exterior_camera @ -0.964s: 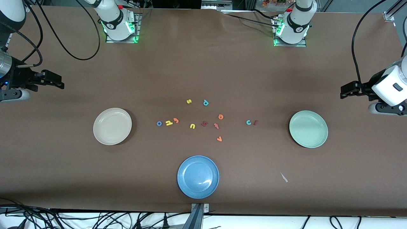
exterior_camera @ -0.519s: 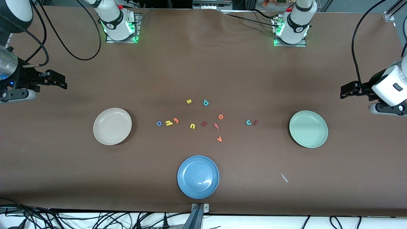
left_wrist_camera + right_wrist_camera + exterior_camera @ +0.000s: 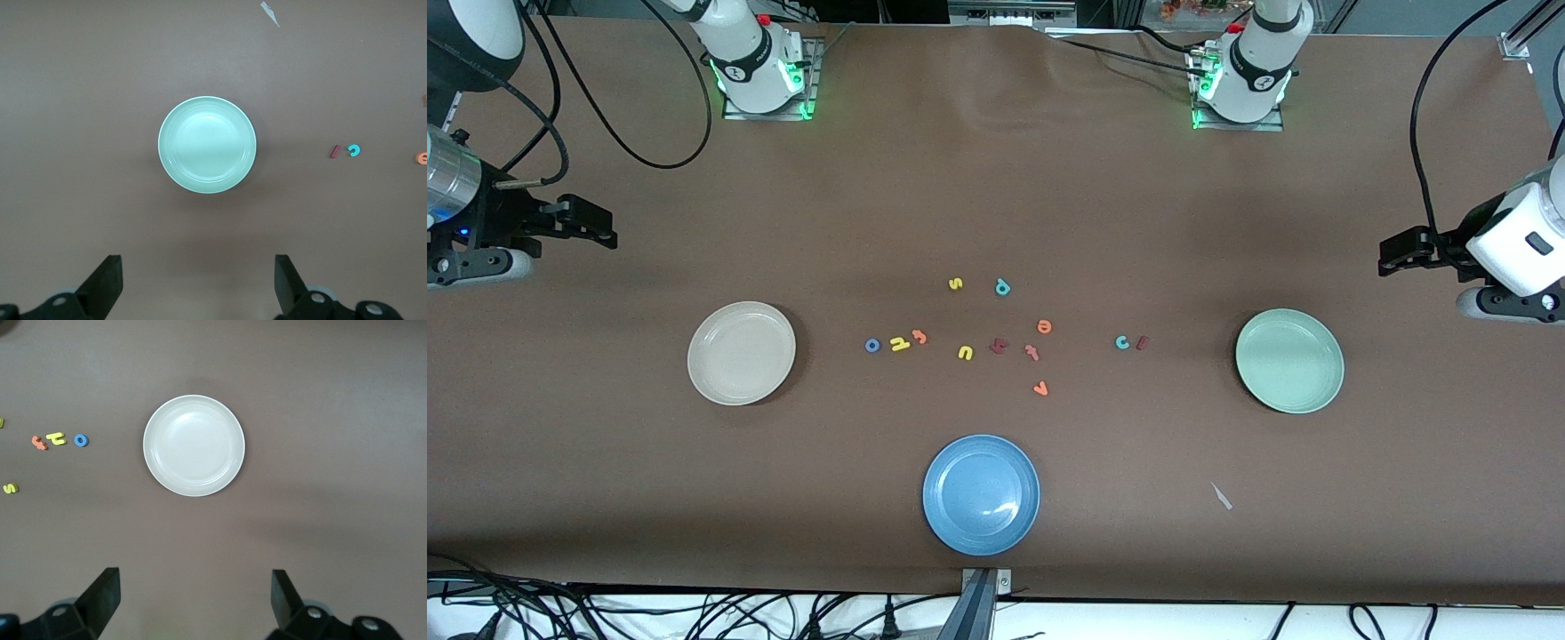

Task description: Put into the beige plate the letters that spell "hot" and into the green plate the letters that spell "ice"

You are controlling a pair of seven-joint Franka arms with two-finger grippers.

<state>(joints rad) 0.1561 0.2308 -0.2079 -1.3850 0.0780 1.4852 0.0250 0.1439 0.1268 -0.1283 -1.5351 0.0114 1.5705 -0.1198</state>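
Observation:
The beige plate (image 3: 741,353) (image 3: 194,445) lies toward the right arm's end, the green plate (image 3: 1289,360) (image 3: 207,145) toward the left arm's end. Between them lie the blue "o" (image 3: 872,345) (image 3: 81,440), yellow "h" (image 3: 900,344) (image 3: 57,439) and orange "t" (image 3: 919,337) (image 3: 39,443) in a row, the orange "e" (image 3: 1043,327), and the teal "c" (image 3: 1122,342) (image 3: 353,151) beside the dark red "i" (image 3: 1142,342) (image 3: 334,152). My right gripper (image 3: 602,228) (image 3: 193,579) hangs open and empty over bare table by the beige plate. My left gripper (image 3: 1391,253) (image 3: 197,264) hangs open and empty by the green plate.
A blue plate (image 3: 981,494) lies nearest the front camera. Other letters are scattered mid-table: yellow "s" (image 3: 955,284), teal "p" (image 3: 1002,286), yellow "u" (image 3: 965,353), a dark red angular one (image 3: 999,346), a salmon one (image 3: 1032,352), an orange one (image 3: 1040,388). A pale scrap (image 3: 1221,496) lies near the green plate.
My right gripper has shifted a little toward the robots' bases and the table's middle. The left arm and all letters have stayed still.

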